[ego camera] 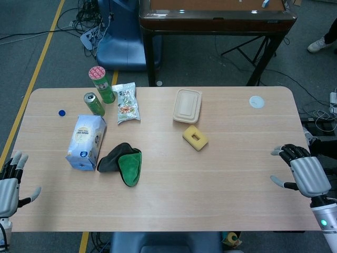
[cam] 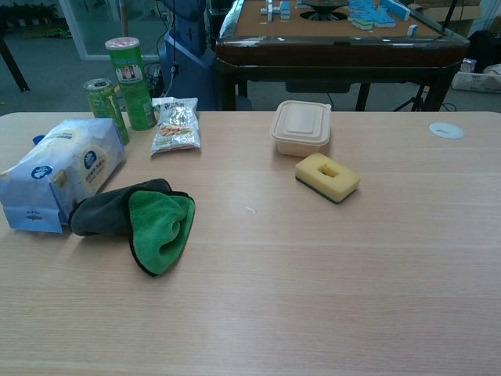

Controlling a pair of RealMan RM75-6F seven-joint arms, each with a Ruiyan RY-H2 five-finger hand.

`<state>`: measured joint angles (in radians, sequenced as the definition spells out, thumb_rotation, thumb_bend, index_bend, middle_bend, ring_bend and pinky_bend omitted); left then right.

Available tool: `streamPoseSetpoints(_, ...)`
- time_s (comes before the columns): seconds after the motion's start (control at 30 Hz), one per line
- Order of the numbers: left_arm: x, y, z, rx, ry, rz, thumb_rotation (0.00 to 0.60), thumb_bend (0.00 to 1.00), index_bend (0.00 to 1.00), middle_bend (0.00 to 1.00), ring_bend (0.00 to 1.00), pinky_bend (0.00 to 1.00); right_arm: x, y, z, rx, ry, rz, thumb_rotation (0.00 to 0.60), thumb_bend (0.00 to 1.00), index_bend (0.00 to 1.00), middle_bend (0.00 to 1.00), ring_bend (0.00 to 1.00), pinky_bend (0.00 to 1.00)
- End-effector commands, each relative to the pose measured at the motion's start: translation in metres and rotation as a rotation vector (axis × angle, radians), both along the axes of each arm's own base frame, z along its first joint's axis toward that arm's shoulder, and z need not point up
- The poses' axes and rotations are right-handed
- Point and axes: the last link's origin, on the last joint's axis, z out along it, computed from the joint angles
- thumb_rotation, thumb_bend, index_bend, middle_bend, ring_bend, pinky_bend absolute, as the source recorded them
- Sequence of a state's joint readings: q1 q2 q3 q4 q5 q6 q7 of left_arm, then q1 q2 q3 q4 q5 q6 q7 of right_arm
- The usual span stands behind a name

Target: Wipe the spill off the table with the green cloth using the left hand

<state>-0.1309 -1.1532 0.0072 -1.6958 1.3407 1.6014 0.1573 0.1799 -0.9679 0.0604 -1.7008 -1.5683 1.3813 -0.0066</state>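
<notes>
The green cloth [ego camera: 124, 163] [cam: 150, 220], dark grey on one side, lies crumpled on the table's left half beside a blue-white tissue pack. A tiny pale speck [cam: 250, 209] near the table's middle may be the spill; I cannot tell for sure. My left hand [ego camera: 9, 184] hovers over the table's left front corner, fingers spread, holding nothing, far from the cloth. My right hand [ego camera: 302, 171] hovers at the right edge, fingers apart and empty. Neither hand shows in the chest view.
A tissue pack [ego camera: 86, 141], a green can [ego camera: 93, 104], a tall green tube [ego camera: 101, 84] and a snack bag [ego camera: 126, 103] stand at the back left. A beige lidded box [ego camera: 187, 105] and a yellow sponge [ego camera: 195, 137] sit mid-table. A white disc [ego camera: 256, 101] lies far right.
</notes>
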Motion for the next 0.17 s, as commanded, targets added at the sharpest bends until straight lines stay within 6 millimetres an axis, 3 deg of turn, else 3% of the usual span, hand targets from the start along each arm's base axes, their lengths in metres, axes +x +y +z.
streamPoseSetpoints(0.03,0.0034,-0.0059,-0.0028,-0.006,-0.012,-0.013,0.6,0.2,0.02,0.0,0.03,0.23,-0.0009,0.0018,-0.0005,-0.002,-0.003,0.0,0.6,0.22,0.33,0.3,0.21,0.24)
streamPoseSetpoints(0.17,0.0069,-0.0065,-0.0052,-0.016,-0.015,-0.028,0.6,0.2,0.02,0.0,0.03,0.23,-0.0017,0.0035,0.0001,-0.008,-0.006,0.0,0.6,0.22,0.33,0.3,0.21,0.24)
